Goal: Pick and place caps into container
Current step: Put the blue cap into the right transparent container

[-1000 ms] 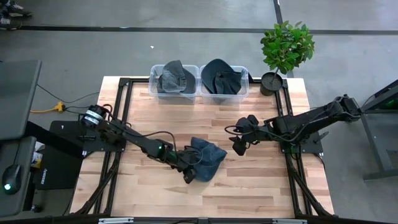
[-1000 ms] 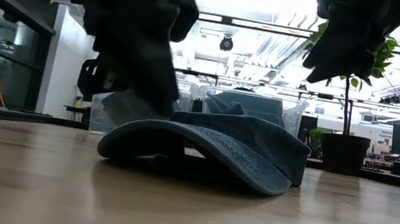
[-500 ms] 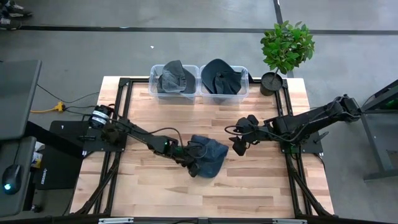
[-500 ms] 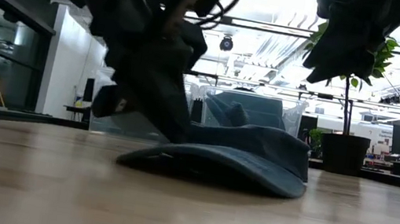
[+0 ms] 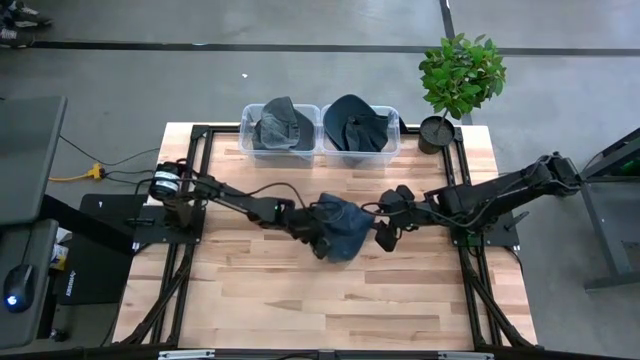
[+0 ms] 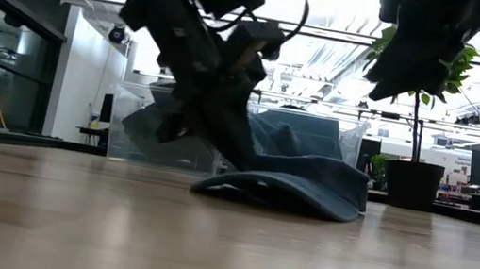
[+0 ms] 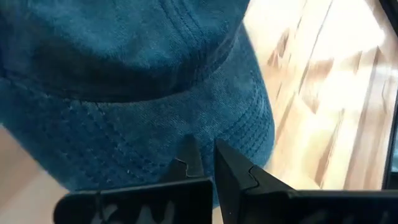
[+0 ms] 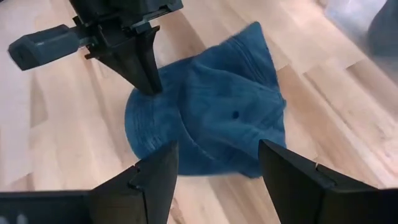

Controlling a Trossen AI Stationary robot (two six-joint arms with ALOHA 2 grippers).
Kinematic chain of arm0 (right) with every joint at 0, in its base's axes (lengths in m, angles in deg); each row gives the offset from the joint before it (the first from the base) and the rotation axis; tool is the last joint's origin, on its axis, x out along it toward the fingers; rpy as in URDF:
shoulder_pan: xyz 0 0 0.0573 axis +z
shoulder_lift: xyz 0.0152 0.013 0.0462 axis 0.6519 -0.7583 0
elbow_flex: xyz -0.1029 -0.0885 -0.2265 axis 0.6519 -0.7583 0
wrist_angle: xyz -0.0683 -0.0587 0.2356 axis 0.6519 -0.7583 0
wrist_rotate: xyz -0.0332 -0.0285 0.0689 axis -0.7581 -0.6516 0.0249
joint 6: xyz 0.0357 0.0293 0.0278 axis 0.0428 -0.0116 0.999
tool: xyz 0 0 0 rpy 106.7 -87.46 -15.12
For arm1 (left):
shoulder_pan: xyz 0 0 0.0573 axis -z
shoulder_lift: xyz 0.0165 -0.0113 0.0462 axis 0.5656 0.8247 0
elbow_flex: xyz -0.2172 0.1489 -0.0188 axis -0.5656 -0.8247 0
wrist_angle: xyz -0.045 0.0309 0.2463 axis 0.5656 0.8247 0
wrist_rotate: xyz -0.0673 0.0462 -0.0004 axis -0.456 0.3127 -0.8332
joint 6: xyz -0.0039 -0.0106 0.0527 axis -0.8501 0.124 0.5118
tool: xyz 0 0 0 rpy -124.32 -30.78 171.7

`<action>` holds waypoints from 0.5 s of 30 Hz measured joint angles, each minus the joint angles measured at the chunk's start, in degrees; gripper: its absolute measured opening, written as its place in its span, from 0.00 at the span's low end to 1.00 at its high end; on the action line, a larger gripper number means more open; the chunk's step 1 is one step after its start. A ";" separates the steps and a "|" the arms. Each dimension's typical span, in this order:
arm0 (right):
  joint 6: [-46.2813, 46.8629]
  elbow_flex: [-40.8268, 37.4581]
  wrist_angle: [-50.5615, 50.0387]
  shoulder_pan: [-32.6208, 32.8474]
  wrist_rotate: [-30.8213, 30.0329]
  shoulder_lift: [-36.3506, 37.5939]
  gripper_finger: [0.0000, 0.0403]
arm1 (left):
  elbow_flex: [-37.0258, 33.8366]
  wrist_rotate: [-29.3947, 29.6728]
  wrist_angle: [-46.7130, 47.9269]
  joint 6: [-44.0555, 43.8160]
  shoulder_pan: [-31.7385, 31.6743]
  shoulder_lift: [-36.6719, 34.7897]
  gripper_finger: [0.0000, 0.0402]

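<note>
I've got one cap (image 5: 345, 232) mid-surface (image 5: 420, 300) between both grippers, left gripper (image 5: 318, 243) on its brim, two bins (image 5: 320, 130) behind, plant (image 5: 460, 75) back right.

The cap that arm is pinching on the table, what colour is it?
The cap is dark denim blue, clearest in the right wrist view.
</note>
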 joint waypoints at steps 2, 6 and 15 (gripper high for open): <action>-1.20 0.02 0.01 -0.80 -0.03 0.00 0.54 | 1.79 0.06 1.01 1.79 -0.85 0.14 0.00; -9.27 0.02 0.00 -3.26 0.01 0.00 0.54 | 5.36 1.09 6.90 4.24 -1.76 0.20 0.00; -30.89 -2.77 8.20 -13.04 4.96 -2.27 0.54 | 8.73 -0.15 14.21 3.68 -0.37 0.20 0.00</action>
